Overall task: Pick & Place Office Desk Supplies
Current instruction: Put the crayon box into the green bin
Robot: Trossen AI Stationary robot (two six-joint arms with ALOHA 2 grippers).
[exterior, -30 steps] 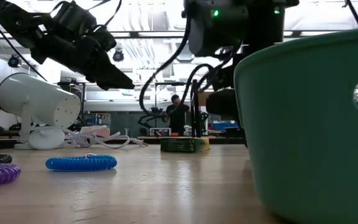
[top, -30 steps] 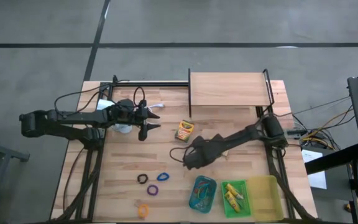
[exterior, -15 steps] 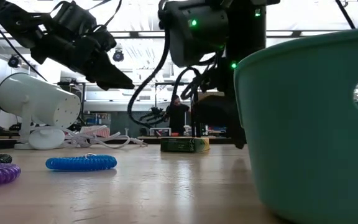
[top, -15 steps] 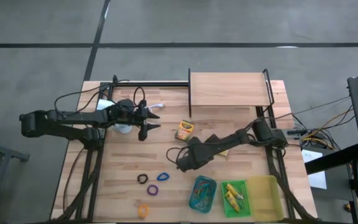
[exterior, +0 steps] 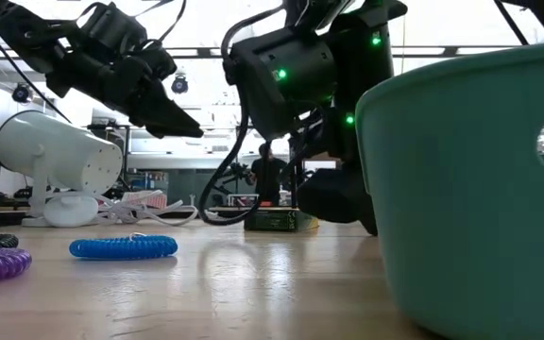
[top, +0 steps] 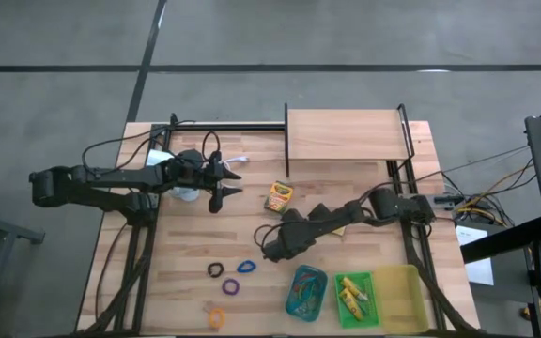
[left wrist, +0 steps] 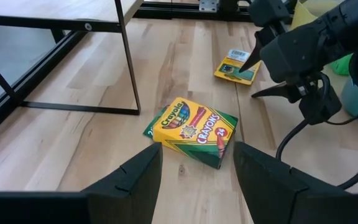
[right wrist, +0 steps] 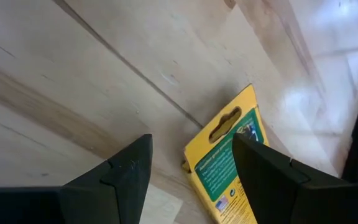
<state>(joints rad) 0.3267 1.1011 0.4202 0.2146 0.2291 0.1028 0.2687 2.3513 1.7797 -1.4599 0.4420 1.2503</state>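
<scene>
Barely shifted near the centre of the high view since a second ago: right pincer [top: 269, 250], now at centre frame, fingers spread wide with nothing between them, hovering just over the counter [top: 186, 246]. Unmoved over the same second: left pincer [top: 225, 183], left of centre in the upper half of the high view, fingers apart and empty, raised above the wood beside the white lamp [exterior: 57, 161]. Just right of that pincer, flat on the counter, a yellow-and-green crayon box [top: 278, 196], seen close between the left fingers in the left wrist view. Lower left of centre in the high view: black loop [top: 215, 270], purple loop [top: 230, 287], blue loop [top: 246, 267], and at the bottom edge an orange loop [top: 216, 317], all loose on the wood and well apart from both pincers. Under the right arm, a second crayon box [right wrist: 230, 172] lying back-side up, partly hidden behind a right finger. Lower right of the high view, side by side: teal tray [top: 306, 292] with small loops inside, green tray [top: 355, 299] with yellow pieces inside, yellow tray [top: 398, 298]. Upper right: wooden shelf [top: 346, 135] on a black frame.
</scene>
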